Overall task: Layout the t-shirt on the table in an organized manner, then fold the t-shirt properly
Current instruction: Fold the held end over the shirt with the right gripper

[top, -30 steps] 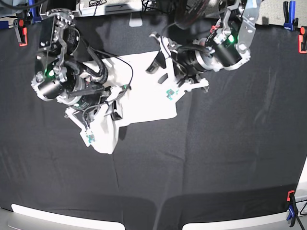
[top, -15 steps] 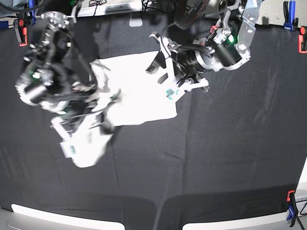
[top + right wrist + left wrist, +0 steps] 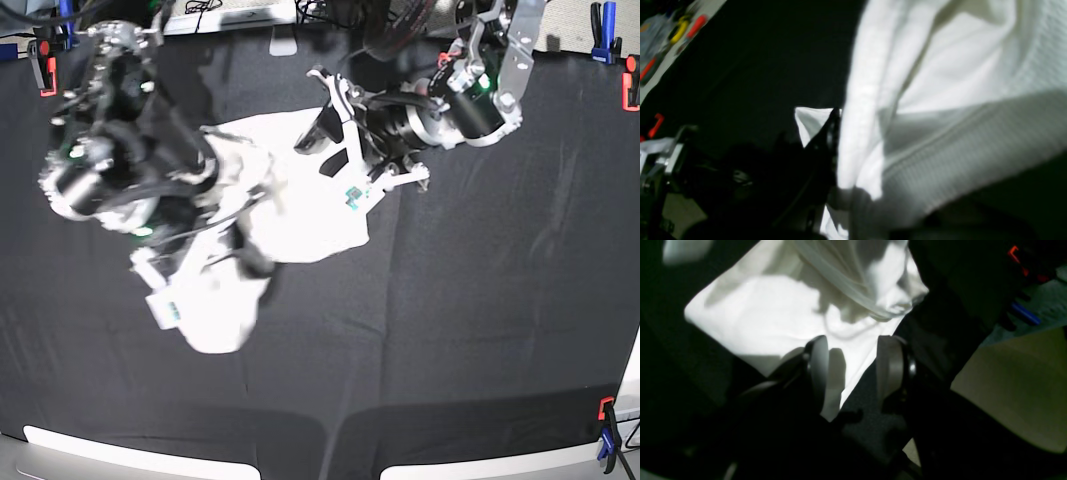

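The white t-shirt (image 3: 305,205) lies crumpled on the black table (image 3: 450,330), plain side up. Its lower left part hangs from my right gripper (image 3: 248,262), which is blurred by motion. In the right wrist view, ribbed white cloth of the t-shirt (image 3: 940,100) fills the right half of the frame, pinched at the dark right gripper (image 3: 836,133), which is shut on it. My left gripper (image 3: 328,145) hovers over the shirt's upper right edge. In the left wrist view the left gripper (image 3: 853,370) stands open, with the edge of the t-shirt (image 3: 773,316) lying below its grey fingers (image 3: 818,366).
Orange clamps (image 3: 42,68) (image 3: 630,85) and blue clamps (image 3: 600,30) (image 3: 606,445) hold the black cloth at the table's edges. Cables trail from both arms above the shirt. Light surfaces show along the front edge (image 3: 130,462).
My right arm swung left and then back toward the middle, dragging the shirt's lower left flap with it. The left arm has barely moved.
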Available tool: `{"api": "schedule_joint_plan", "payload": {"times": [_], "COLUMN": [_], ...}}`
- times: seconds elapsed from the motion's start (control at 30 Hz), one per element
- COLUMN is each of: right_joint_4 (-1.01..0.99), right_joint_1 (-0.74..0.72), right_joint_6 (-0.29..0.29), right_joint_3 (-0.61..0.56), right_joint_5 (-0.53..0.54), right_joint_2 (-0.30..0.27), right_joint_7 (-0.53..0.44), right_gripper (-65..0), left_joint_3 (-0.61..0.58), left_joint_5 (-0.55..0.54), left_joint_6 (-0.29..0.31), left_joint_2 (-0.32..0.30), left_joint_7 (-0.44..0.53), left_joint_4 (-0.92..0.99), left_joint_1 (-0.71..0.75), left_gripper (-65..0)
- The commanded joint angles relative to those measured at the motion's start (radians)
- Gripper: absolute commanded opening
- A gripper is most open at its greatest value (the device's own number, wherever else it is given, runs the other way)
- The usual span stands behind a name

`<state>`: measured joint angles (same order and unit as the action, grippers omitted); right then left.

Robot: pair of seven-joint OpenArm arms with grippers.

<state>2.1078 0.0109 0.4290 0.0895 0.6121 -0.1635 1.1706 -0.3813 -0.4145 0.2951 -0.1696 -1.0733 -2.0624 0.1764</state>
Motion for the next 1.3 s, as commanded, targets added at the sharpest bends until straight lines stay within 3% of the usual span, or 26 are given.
{"api": "schedule_joint_plan", "payload": {"times": [0.0, 0.3, 0.77, 1.1, 1.27], "right_joint_4": [0.017, -0.005, -0.174, -0.205, -0.205], "right_joint_1": [-0.008, 0.025, 0.023, 0.002, -0.016], "right_joint_6": [0.008, 0.000, 0.000, 0.015, 0.020], "right_joint_3": [-0.014, -0.105, -0.105, -0.105, -0.105], "right_joint_5": [-0.011, -0.165, -0.164, -0.198, -0.258], "right_joint_2": [0.001, 0.006, 0.009, 0.154, 0.196], "right_joint_7": [-0.025, -0.025, -0.030, -0.075, -0.069], "right_gripper": [-65.0, -65.0, -65.0, -65.0, -38.9], "left_joint_3": [-0.001, -0.001, -0.001, -0.001, -0.001], "left_joint_5": [-0.015, -0.016, -0.016, 0.008, 0.272], "left_joint_6": [0.003, 0.003, 0.003, 0.004, 0.003], "left_joint_2": [0.003, 0.003, 0.003, 0.002, 0.002], "left_joint_7": [0.024, 0.024, 0.024, 0.027, 0.027], "left_joint_4": [-0.018, -0.018, -0.018, -0.018, -0.019], "left_joint_1": [-0.010, -0.010, -0.010, -0.011, -0.011], "left_gripper": [-42.8, -42.8, -42.8, -42.8, -42.8]}}
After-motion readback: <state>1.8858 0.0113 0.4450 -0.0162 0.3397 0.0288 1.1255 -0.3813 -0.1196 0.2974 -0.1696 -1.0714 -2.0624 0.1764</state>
